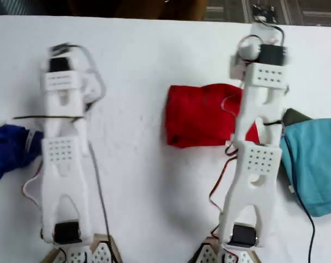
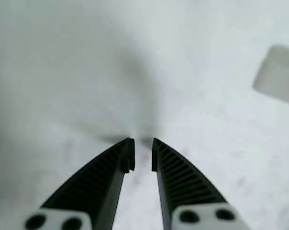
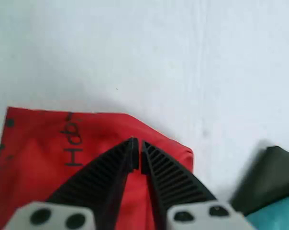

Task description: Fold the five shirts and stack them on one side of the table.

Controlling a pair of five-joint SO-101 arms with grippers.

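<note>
A folded red shirt lies mid-table; in the right wrist view the red shirt bears black print. My right gripper hangs shut just above the shirt's edge, holding nothing. To the right, a teal shirt lies on a dark shirt; in the right wrist view a corner of that dark shirt shows. A crumpled blue shirt sits at the table's left edge beside the left arm. My left gripper hovers over bare white table, its fingers slightly open with nothing between them.
The right arm covers the red shirt's right edge. Cables run along both arms. A blurred pale block sits off to one side of the left gripper. White tabletop stretches between the two arms and behind them.
</note>
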